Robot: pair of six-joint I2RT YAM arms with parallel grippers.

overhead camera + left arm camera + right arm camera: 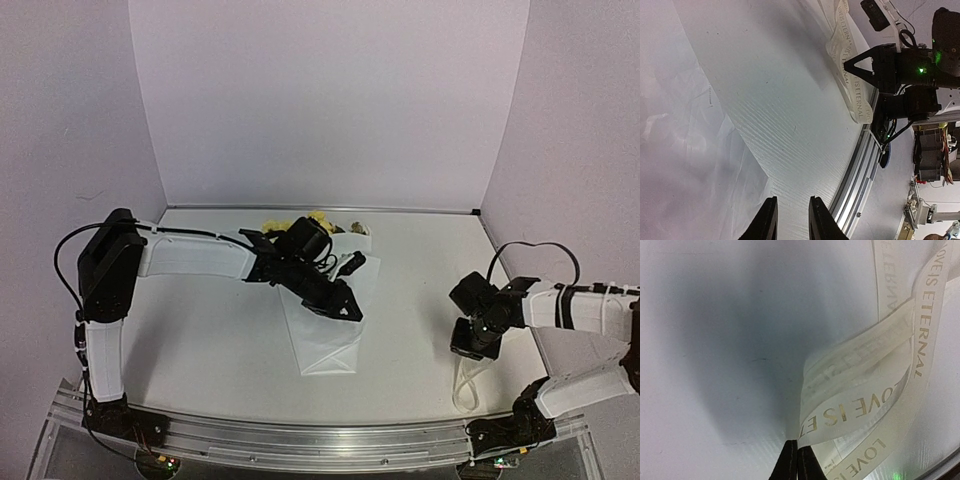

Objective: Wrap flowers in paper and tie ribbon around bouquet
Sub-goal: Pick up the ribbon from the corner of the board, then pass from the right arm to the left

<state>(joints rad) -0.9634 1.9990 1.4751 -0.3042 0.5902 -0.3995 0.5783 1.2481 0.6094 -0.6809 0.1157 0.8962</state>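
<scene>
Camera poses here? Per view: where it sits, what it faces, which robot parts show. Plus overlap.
Top external: above and behind the bases, looking down on the table and back wall; both arms show, left pincer at the paper.
Left wrist: on the left arm, looking across paper and table to the right pincer; own open tips at the bottom.
Right wrist: close above the table, facing the ribbon; own shut tips at the bottom.
Shared: both wrist views show the ribbon.

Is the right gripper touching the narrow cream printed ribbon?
Touching. The right wrist view shows the right gripper shut on the narrow cream printed ribbon at its folded edge.
</scene>
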